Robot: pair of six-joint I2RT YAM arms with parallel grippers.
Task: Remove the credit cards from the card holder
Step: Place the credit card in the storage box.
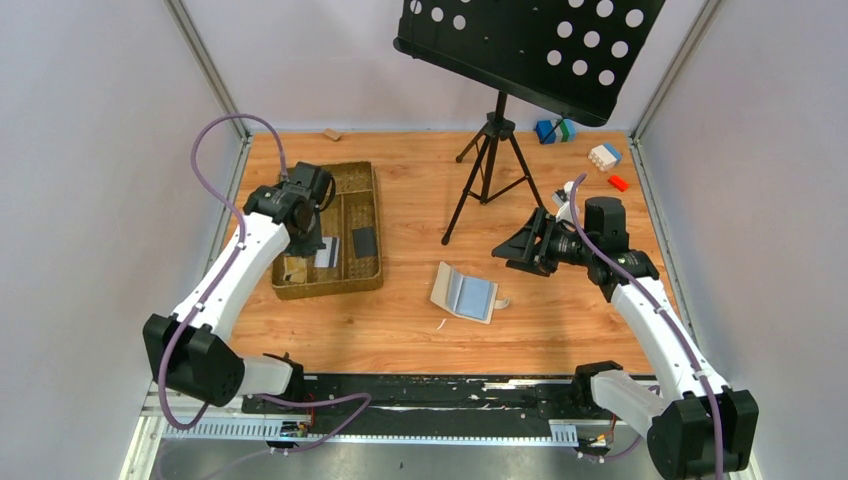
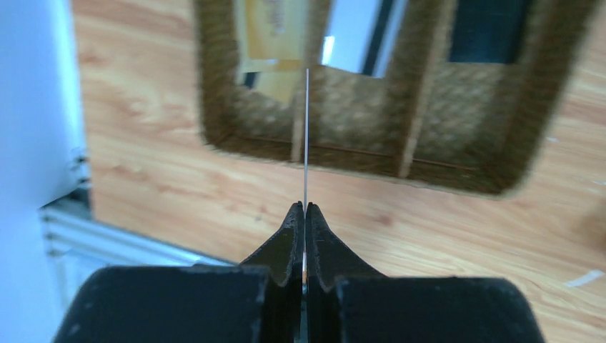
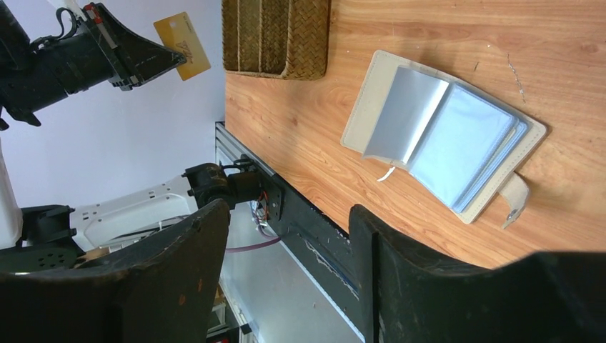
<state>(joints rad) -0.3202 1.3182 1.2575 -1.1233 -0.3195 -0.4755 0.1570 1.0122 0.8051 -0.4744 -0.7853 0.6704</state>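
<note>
The left gripper (image 2: 305, 211) is clamped tight on a thin orange-yellow plastic card (image 3: 183, 56). The left wrist view shows the card edge-on as a bare line, held upright above the woven brown compartment tray (image 2: 221, 107). In that view the card's edge lines up with the divider between the tray's left and middle compartments. Another yellow card (image 2: 268, 28) lies in the left one, a silver-grey card with a dark stripe (image 2: 356, 36) in the middle, and a black card (image 2: 489, 28) in the third.

The step in hand looks like dropping this card into the tray. To do it well, the arm should shift off the divider toward one compartment and come lower. Then the fingers can part so the card falls flat rather than catching on a woven wall.

Well apart on the wooden table (image 1: 420, 180), the cream-beige folding card holder (image 3: 443, 136) lies open, its light blue sleeves apparently empty. The right gripper (image 3: 286, 279) hovers near it, fingers spread wide, holding nothing.
</note>
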